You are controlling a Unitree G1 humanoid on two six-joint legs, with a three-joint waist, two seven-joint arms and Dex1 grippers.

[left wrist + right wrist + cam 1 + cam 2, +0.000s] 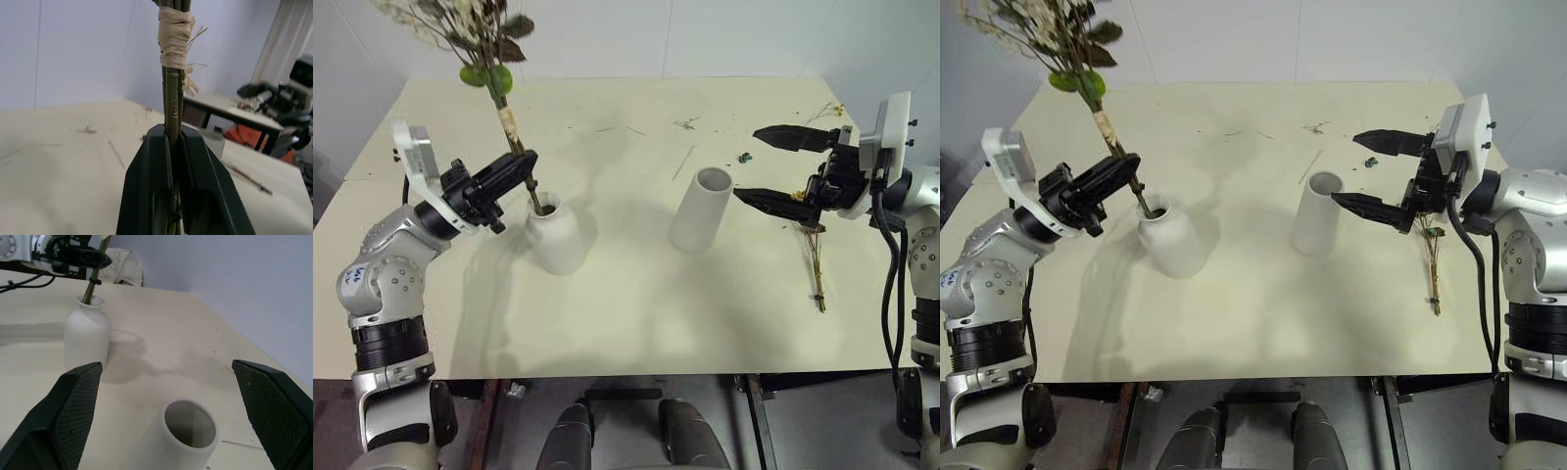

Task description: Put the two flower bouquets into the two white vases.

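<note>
Matte white squat round-shouldered vase (556, 238) sits at nine o'clock on the cream tabletop (636, 294); the stem ends of the big bouquet of leaves and dried grasses (480, 44) are inside its narrow neck, leaning toward eleven o'clock. My left gripper (521, 168) is clenched on those raffia-bound stems just above the neck. Plain white straight cylinder vase (701, 209) stands near centre, at three o'clock from the squat one, its mouth empty. My right gripper (766, 166) hangs beside it, jaws spread wide, grasping nothing. Thin sprig with yellow flowers (816, 257) lies flat on the table at four o'clock.
</note>
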